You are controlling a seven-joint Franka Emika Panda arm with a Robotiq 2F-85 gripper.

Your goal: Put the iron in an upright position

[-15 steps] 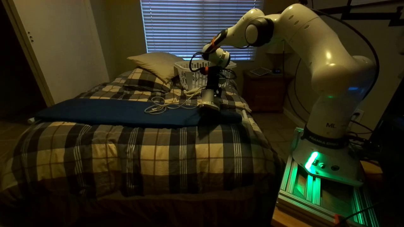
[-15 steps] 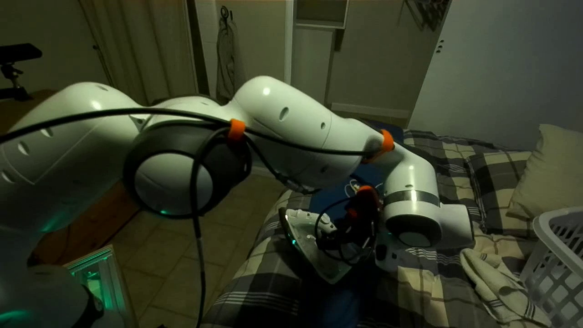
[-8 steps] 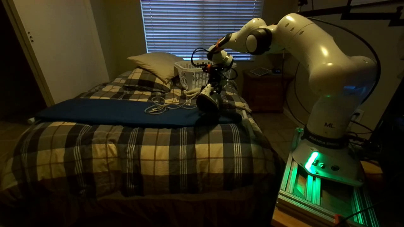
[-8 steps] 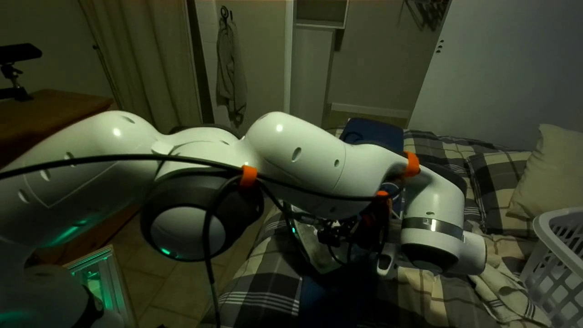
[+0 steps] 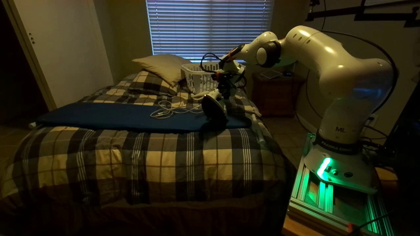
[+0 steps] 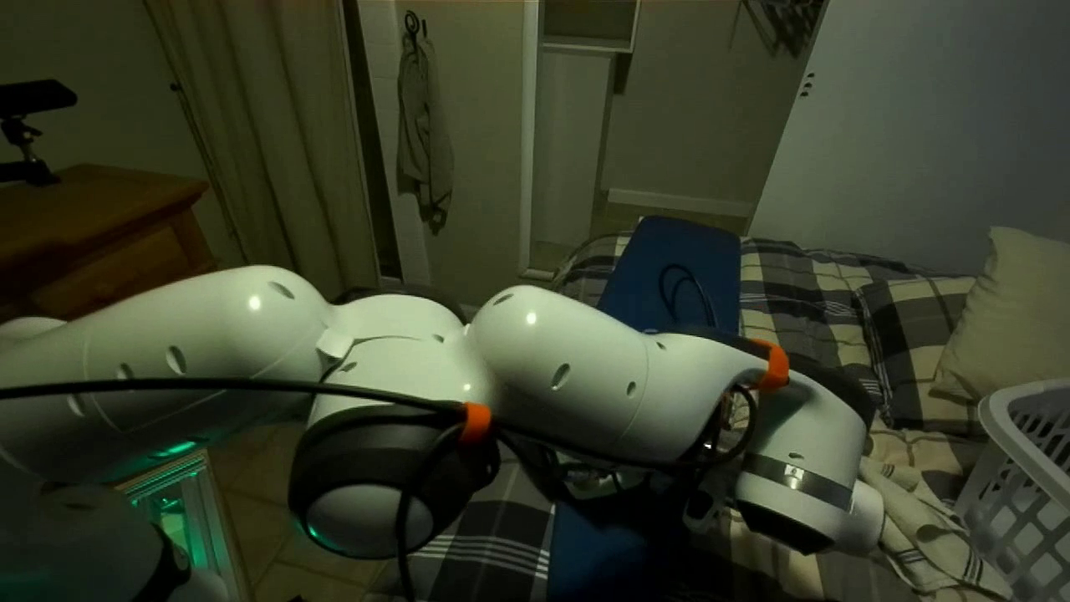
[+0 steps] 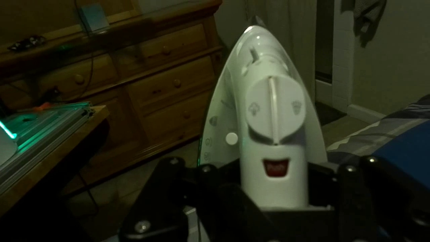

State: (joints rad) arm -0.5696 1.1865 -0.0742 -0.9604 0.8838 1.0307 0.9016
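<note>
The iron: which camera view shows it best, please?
The wrist view: the iron is close, its dial and red button clear. Exterior views show less: mainly its dark underside, or only a small part below the arm.

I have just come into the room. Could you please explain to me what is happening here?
A robot arm is handling a white iron. Its gripper is closed around the iron's handle. The iron is tipped with its nose raised, over one end of a blue ironing board lying on a bed; whether it touches the board is hard to tell. The iron's cord lies loosely looped on the board. The gripper has not let go yet.
</note>
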